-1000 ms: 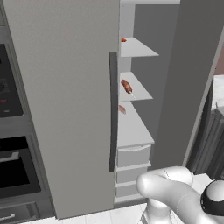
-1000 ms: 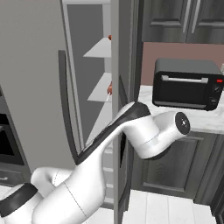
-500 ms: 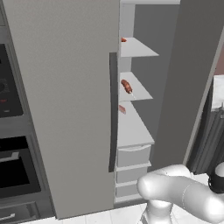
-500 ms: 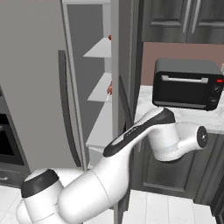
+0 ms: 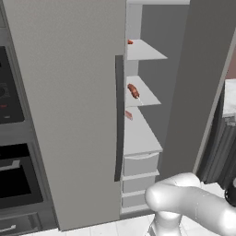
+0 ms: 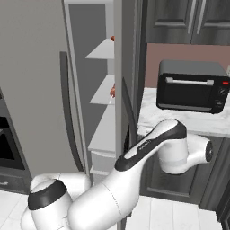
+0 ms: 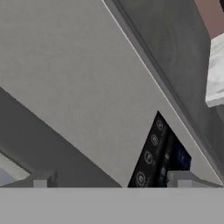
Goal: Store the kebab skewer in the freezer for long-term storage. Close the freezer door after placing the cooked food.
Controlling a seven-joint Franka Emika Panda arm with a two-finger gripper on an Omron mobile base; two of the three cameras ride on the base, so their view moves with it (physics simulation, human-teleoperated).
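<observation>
Grey steel takes up most of what I see: the big two-door fridge, its plain door (image 5: 69,101) shut at 9 o'clock in the left base view. The freezer door (image 5: 203,83) is swung out wide at 3 o'clock. Between them the freezer (image 5: 161,69) stands open, with white shelves stacked above pale drawers.

The white arm (image 6: 148,148) bends round the outer side of that open door, past the black toaster oven (image 6: 191,87) sitting on the pale surface (image 6: 150,114) at 2 o'clock in the right base view. The hand (image 7: 111,181) is up close against the door's outer face. Its fingertips (image 7: 41,179) are spread wide with nothing between them, and the dark button panel (image 7: 153,153) is just ahead, toward 5 o'clock in the hand view. I cannot tell whether the hand is actually touching the door.

The kebab skewer (image 5: 133,91) lies on the middle freezer shelf, at about 12 o'clock from the centre of the left base view, with its pale stick poking toward the front edge. Small reddish items sit on the shelf above (image 5: 130,42) and the shelf below (image 5: 128,115); they are too small for me to name.

As I judge it, the storing is done: the skewer is inside and the hand has let go. What remains is shutting the door. The hand looks placed to push from outside, and the door has its full swing left to travel.
</observation>
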